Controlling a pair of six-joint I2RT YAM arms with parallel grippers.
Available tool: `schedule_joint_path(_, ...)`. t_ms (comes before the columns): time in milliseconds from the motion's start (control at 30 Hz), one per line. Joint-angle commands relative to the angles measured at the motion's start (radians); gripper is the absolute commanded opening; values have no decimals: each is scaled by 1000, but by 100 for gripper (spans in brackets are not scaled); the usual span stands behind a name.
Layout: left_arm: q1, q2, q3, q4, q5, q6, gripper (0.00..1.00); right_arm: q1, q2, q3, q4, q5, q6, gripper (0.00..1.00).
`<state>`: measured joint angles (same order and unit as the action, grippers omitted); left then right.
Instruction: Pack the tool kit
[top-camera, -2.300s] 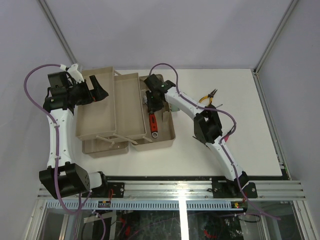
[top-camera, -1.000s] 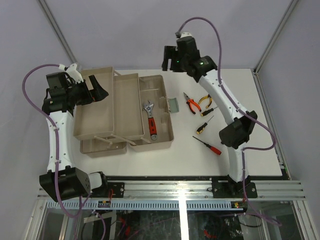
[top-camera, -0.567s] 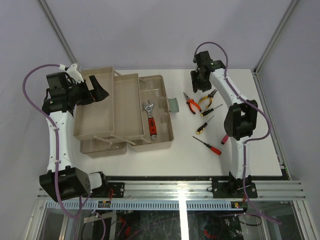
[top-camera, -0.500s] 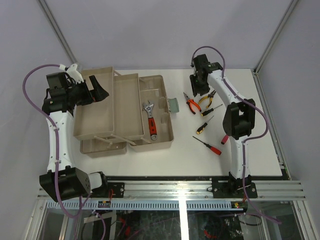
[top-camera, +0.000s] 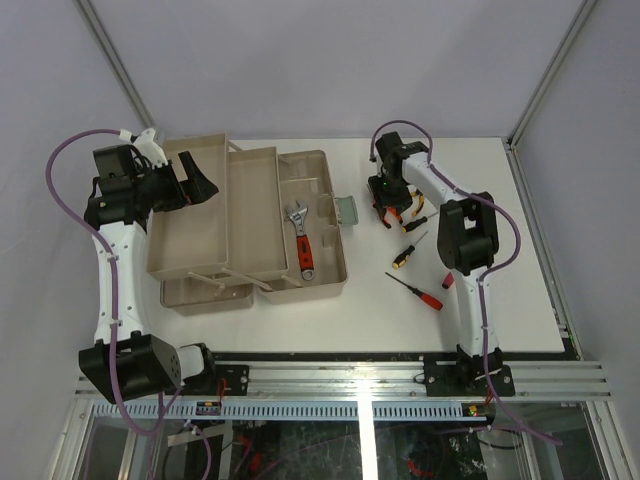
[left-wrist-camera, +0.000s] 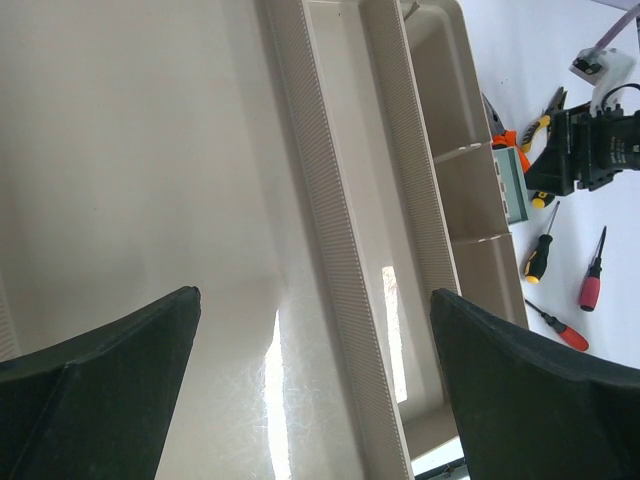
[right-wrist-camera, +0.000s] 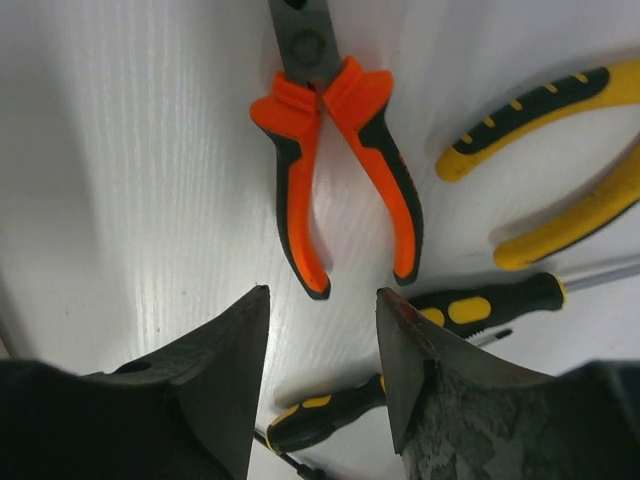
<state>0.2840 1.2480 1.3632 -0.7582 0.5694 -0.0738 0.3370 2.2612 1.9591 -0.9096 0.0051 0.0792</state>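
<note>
The tan toolbox (top-camera: 338, 268) lies open at centre left, its beige trays (top-camera: 195, 225) swung out. A red-handled wrench (top-camera: 300, 236) rests in its bottom. My right gripper (top-camera: 386, 203) hangs low over the orange-handled pliers (right-wrist-camera: 335, 170), which lie flat on the table just ahead of its fingertips. Its jaws stand apart with nothing between them (right-wrist-camera: 322, 310). Yellow-handled pliers (right-wrist-camera: 560, 170) and a black-and-yellow screwdriver (right-wrist-camera: 480, 305) lie beside them. Above the left tray (left-wrist-camera: 150, 180), my left gripper (left-wrist-camera: 312, 292) is open and empty.
A second black-and-yellow screwdriver (top-camera: 408, 250) and a red-handled screwdriver (top-camera: 420, 293) lie on the white table right of the box. The pale green latch (top-camera: 346, 208) juts from the box's right wall. The table's right edge (top-camera: 540, 250) lies beyond the tools.
My right arm has swung down from high above the table's back to just over the orange pliers, and its jaws have narrowed. The left arm and the toolbox have not moved.
</note>
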Motion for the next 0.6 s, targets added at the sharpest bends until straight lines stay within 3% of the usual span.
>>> schedule_joint_path(0,3,5,37,9,18,-7,97,33,46,73,2,-22,-12,54)
schedule_joint_path(200,4,0,37,5,11,-3,100,50,130,105,-25,-5,-17,56)
schedule_joint_path(333,3,-2,36,5,6,1,100,49,150,85,-25,11,-19,49)
schedule_joint_path(433,4,-2,37,5,4,3,100,49,152,76,-29,19,-21,37)
schedule_joint_path(567,4,3,41,4,2,5,100,49,113,110,-47,-3,-14,10)
